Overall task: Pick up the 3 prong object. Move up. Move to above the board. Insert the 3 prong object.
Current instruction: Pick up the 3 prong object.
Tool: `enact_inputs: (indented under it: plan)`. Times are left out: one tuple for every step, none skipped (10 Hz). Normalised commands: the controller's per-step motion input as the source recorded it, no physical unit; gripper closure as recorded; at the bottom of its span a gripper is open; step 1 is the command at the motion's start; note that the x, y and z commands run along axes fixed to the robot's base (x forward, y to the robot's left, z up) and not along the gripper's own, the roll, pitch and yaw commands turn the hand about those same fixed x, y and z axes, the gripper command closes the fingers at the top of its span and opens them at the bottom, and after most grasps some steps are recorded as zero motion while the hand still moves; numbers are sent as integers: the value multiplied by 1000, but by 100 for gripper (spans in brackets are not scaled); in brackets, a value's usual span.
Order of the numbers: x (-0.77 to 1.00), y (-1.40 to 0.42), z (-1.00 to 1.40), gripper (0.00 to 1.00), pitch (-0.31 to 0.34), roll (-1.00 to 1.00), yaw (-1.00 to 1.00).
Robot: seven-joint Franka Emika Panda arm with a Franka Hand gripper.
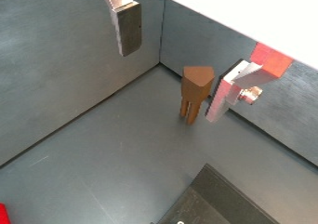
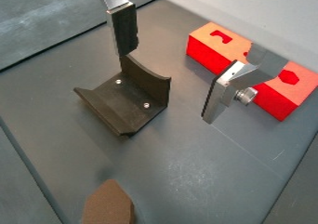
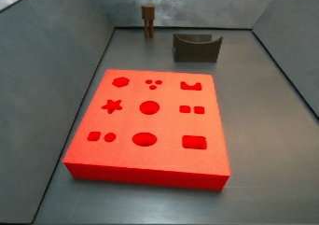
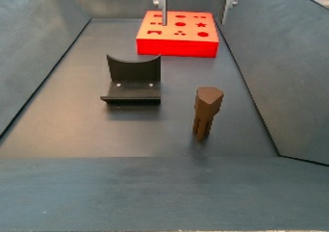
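One risk: the open, empty hand (image 2: 174, 74) is hovering off-line from the 3 prong object (image 1: 195, 93), so descending could be tipping it.

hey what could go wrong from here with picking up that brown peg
The pincer is open and nowhere near the 3 prong object, so a grasp is still ahead. The peg stands upright on slim prongs; an off-centre finger could tip it. The dark U-shaped block sits nearby and might be clipped.
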Motion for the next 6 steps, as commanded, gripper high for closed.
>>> enact_inputs:
  plan:
    - [-194, 180, -77, 0, -34, 0, 106]
    - [-240, 357, -154, 0, -91, 0, 206]
    - [-326, 549, -149, 0, -114, -26, 251]
    - [-223, 557, -203, 0, -104, -10, 254]
    - [-14, 486, -286, 0, -76, 0, 260]
    - [0, 414, -371, 0, -84, -11, 254]
